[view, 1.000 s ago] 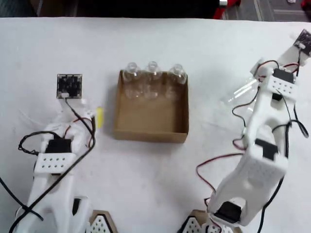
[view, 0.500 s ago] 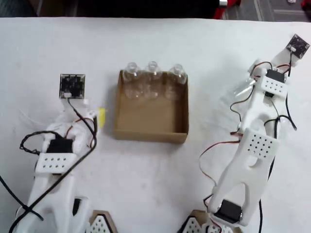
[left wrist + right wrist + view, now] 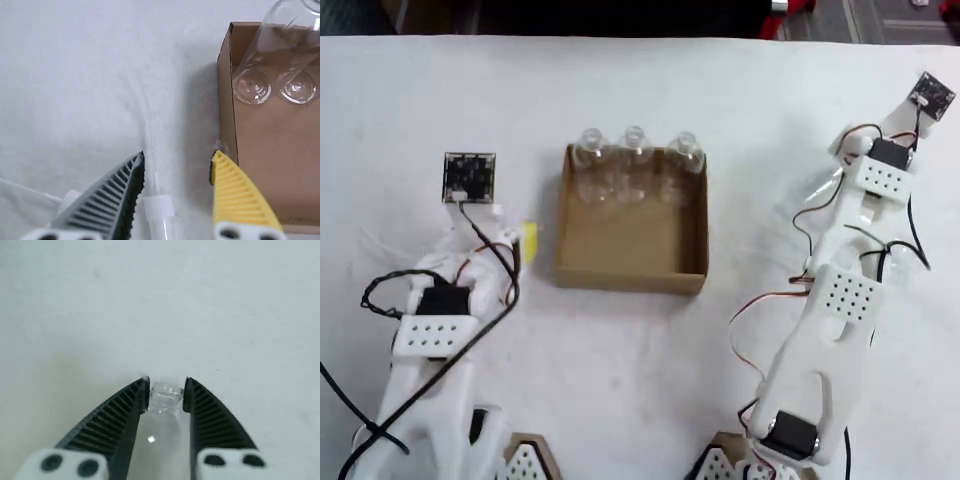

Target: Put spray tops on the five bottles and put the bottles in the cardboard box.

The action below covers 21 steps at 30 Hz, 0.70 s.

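Note:
Three clear bottles without tops stand along the far wall of the cardboard box. My left gripper is open just left of the box, low over the table. A white spray top with its thin dip tube lies between the grey and yellow fingers, not gripped. On the right side of the table, my right gripper is shut on the neck of a clear bottle. From above, that bottle lies slanted beside the gripper.
The box wall stands close beside my yellow finger, with two bottle bases behind it. Loose cables trail along both arms. White tabletop stretches behind and in front of the box.
The right arm has lowered its elbow while staying shut on the bottle, which shifted slightly. The left arm nudged a little to the right.

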### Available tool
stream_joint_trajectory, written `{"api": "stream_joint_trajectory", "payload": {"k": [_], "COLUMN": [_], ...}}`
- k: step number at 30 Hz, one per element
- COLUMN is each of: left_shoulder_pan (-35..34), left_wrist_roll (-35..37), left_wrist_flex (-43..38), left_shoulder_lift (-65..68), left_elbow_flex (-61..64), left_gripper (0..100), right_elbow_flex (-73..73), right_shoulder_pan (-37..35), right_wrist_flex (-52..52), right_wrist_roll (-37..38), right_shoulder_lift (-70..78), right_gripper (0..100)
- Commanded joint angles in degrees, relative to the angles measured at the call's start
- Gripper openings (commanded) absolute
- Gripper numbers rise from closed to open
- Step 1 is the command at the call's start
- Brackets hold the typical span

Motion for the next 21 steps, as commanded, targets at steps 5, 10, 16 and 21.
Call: {"api": "stream_joint_trajectory", "payload": {"k": [5, 10, 16, 21], "left_shoulder_pan": [0.48, 0.48, 0.48, 0.31], "left_wrist_roll": [-0.70, -0.70, -0.70, -0.70], "left_wrist_flex": [-1.93, -1.93, -1.93, -1.93], "left_shoulder_lift": [0.04, 0.04, 0.04, 0.04], "left_elbow_flex": [-0.53, -0.53, -0.53, -0.53], "left_gripper": [20, 20, 20, 20], "right_elbow_flex": [-4.40, -10.37, -20.66, -19.87], "right_shoulder_pan": [-0.48, -0.48, -0.92, -2.24], "right_wrist_flex": [3.82, 11.30, 21.93, 28.44], "right_wrist_roll": [-0.18, -0.09, -0.09, 0.00], "right_shoulder_lift": [-3.74, -6.55, -9.19, -17.19], "right_gripper": [1.5, 1.6, 1.6, 1.6]}}
